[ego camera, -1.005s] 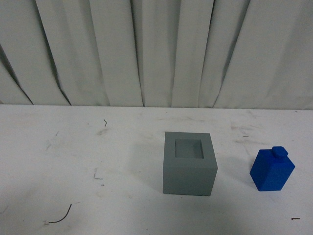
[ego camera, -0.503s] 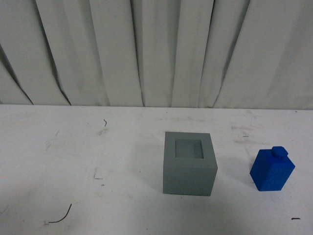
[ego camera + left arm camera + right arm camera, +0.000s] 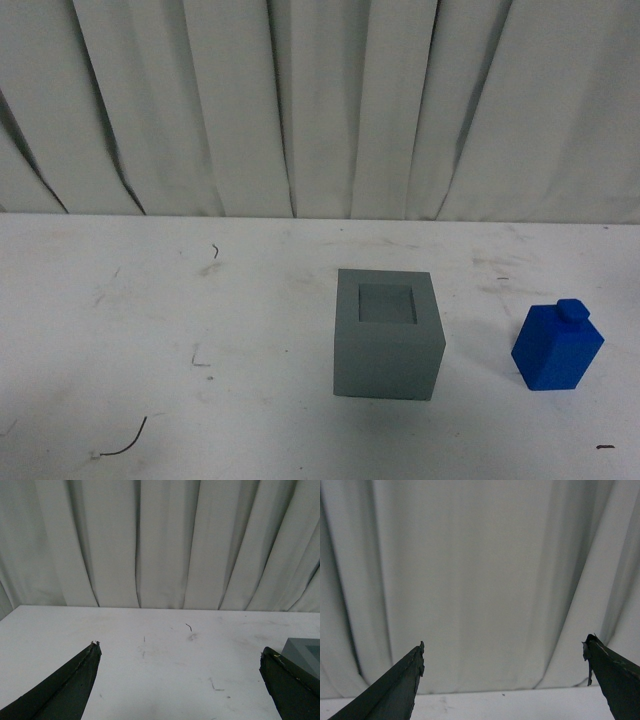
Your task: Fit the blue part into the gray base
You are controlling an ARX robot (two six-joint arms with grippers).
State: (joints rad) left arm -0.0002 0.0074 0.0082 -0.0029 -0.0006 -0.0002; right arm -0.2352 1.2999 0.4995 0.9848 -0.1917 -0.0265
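Observation:
The gray base (image 3: 388,335) is a matte cube with a square recess in its top, standing upright near the middle of the white table in the front view. The blue part (image 3: 557,347) stands upright to its right, apart from it, knob on top. Neither arm shows in the front view. My left gripper (image 3: 179,650) is open and empty over the table, with a corner of the gray base (image 3: 306,652) beside one finger. My right gripper (image 3: 504,647) is open and empty, facing the curtain; neither block shows in its view.
A white pleated curtain (image 3: 320,105) hangs behind the table's far edge. The white table (image 3: 150,330) bears scuffs and a thin dark thread (image 3: 125,445) at the front left. A small dark speck (image 3: 603,446) lies at the front right.

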